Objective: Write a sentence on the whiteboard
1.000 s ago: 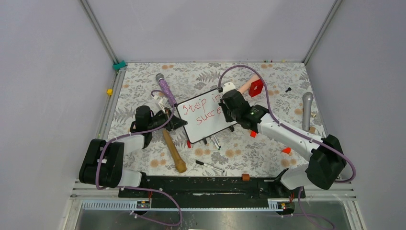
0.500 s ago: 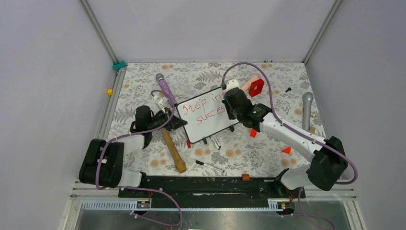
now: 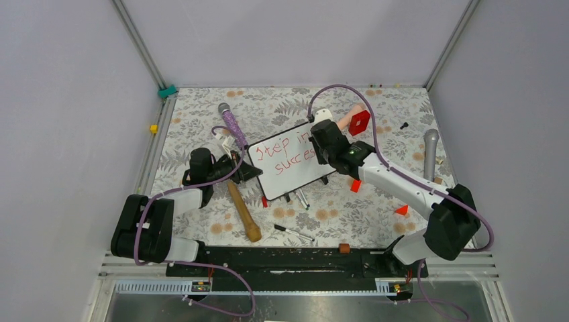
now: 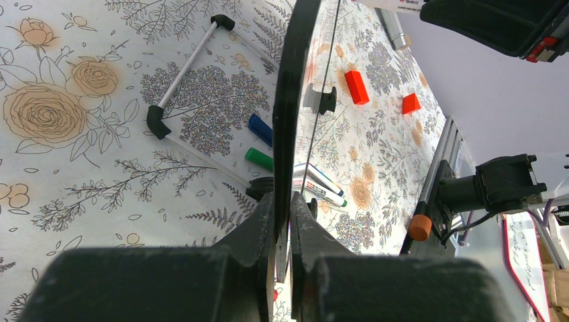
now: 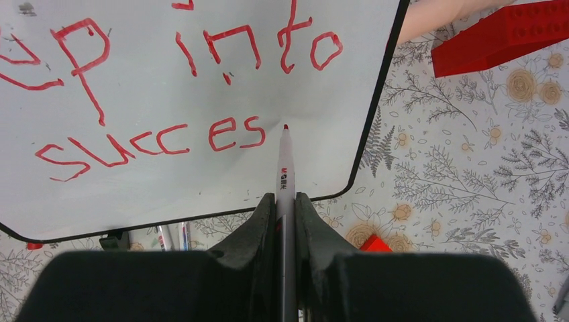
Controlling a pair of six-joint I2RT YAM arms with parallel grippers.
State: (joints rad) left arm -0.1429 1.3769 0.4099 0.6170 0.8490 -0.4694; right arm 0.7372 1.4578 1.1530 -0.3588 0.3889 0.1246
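The whiteboard stands tilted at the table's middle. The red sentence reads "step into" over "succes" in the right wrist view. My left gripper is shut on the whiteboard's left edge; its jaws clamp the black frame in the left wrist view. My right gripper is shut on a red marker, seen between the jaws. The marker's tip is at the board, just right of the last "s".
A wooden rolling pin lies beside the left arm. A purple microphone, a red block and a grey microphone lie around the board. Loose markers lie under its near edge; a black marker lies nearer.
My right gripper has shifted a little toward the far side of the table. An "s" now shows after "succe". The left gripper has not moved.
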